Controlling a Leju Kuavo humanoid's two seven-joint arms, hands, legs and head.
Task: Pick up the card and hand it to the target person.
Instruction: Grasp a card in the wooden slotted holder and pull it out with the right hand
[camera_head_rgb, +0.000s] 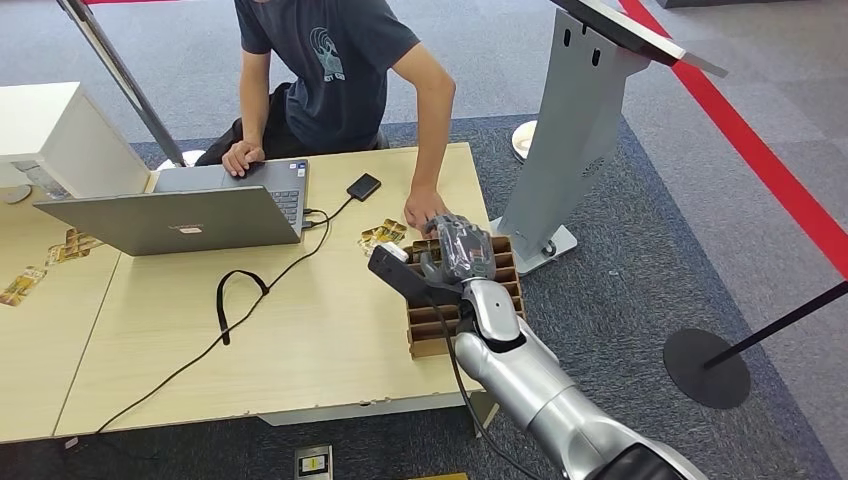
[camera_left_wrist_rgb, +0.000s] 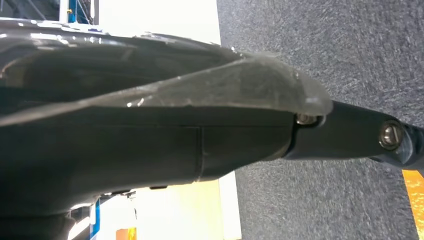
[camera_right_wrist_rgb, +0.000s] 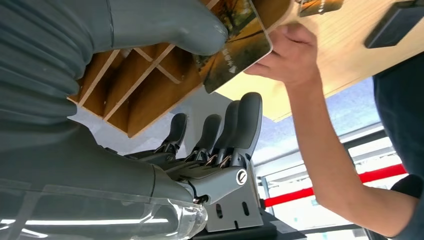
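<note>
Right hand open, fingers apart; card lay against its thumb, person's hand gripping far edge.

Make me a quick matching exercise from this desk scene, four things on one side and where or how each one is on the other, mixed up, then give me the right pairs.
Things:
1. laptop
2. card
3. cardboard divider tray
4. black cable

States:
A. at the table's right edge, under the right hand
B. open, a person's hand on it
C. looped across the table top
D. touched by the robot's thumb and the person's other hand

Pairs: 1-B, 2-D, 3-A, 4-C
</note>
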